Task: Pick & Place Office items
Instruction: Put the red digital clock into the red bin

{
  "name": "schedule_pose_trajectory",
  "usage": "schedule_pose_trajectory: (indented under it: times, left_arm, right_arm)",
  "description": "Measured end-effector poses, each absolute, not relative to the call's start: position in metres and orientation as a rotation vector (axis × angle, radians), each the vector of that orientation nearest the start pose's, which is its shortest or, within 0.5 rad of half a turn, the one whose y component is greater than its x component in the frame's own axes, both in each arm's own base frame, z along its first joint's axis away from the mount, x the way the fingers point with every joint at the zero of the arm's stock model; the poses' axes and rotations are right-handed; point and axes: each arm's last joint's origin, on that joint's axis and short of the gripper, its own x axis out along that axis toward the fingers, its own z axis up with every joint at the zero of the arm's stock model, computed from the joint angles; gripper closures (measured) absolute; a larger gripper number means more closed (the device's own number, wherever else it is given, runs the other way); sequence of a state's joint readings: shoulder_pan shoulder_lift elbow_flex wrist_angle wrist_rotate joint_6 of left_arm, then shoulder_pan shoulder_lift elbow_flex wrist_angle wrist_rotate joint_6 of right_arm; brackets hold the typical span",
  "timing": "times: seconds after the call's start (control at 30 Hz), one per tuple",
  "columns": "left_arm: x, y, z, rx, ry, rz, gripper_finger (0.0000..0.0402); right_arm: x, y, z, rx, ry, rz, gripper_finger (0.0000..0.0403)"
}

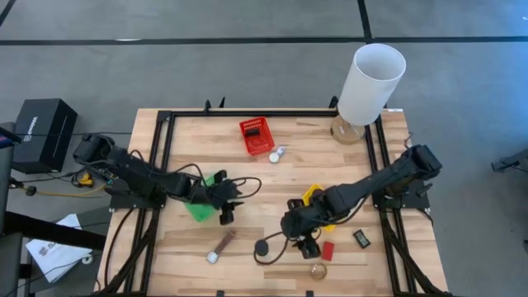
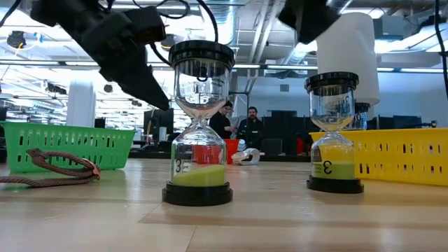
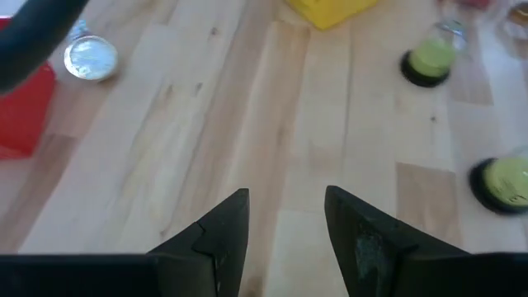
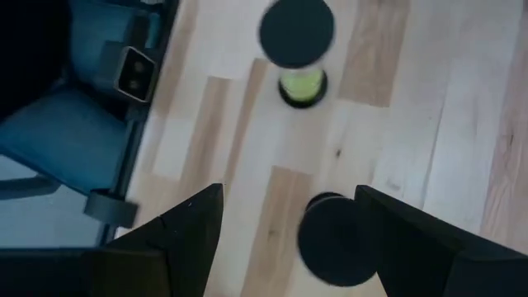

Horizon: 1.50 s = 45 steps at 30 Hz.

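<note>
Near the middle of the wooden surface (image 1: 272,177), both arms reached inward from opposite sides. The left pincer (image 1: 227,216) hung low beside the green basket (image 1: 200,205), its fingers (image 3: 216,244) apart with only bare wood between them in its own wrist view; ahead of it in that view lay a silver round piece (image 3: 91,58), a corner of the red basket (image 3: 21,111), an edge of the yellow basket (image 3: 328,11), and two hourglasses with green sand (image 3: 429,59), all well clear of the fingers. The right pincer (image 1: 304,245) hovered toward the front of the surface, just beside the yellow basket (image 1: 313,196), with its fingers (image 4: 191,231) spread wide. One black-capped hourglass (image 4: 334,241) stood directly below the gap between those fingers, apart from them, and a second hourglass (image 4: 298,51) stood farther ahead. From table height the two hourglasses (image 2: 199,126) stood upright, lime sand settled in their lower bulbs. A red block (image 1: 327,250) lay just beside the right pincer, a gold round piece (image 1: 318,270) near it toward the front edge, a small black digital display further to the right. A brown strap (image 1: 221,246) lay in front of the left pincer, apart from it. At the far right corner stood a tall white lamp (image 1: 371,82).
</note>
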State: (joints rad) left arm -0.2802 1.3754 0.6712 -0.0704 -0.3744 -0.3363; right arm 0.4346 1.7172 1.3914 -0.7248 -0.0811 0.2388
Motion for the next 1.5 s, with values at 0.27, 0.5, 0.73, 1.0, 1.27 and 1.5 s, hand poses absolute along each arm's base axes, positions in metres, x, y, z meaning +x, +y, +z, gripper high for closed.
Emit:
schedule_pose_trajectory:
  times: [0.27,0.5,0.73,1.0,1.27,1.5]
  left_arm:
    - [0.259,-0.049,0.185,-0.097,0.688,0.257,0.0247]
    - [0.261,-0.04,0.185,-0.113,0.68,0.288,0.0247]
    - [0.261,-0.039,0.186,-0.116,0.675,0.292,0.0247]
    - [0.262,-0.039,0.187,-0.123,0.657,0.292,0.0247]
    - [0.263,-0.04,0.187,-0.125,0.651,0.291,0.0247]
    - [0.263,-0.039,0.188,-0.127,0.647,0.291,0.0247]
  right_arm:
    - [0.302,0.176,0.281,-0.002,1.186,0.413,0.0139]
    - [0.271,0.205,0.271,-0.1,1.348,0.496,0.0139]
    - [0.264,0.235,0.245,-0.306,1.364,0.568,0.0139]
    - [0.265,0.251,0.198,-0.616,1.447,0.659,0.0139]
    - [0.266,0.244,0.2,-0.574,1.444,0.592,0.0139]
    - [0.267,0.244,0.199,-0.527,1.447,0.623,0.0139]
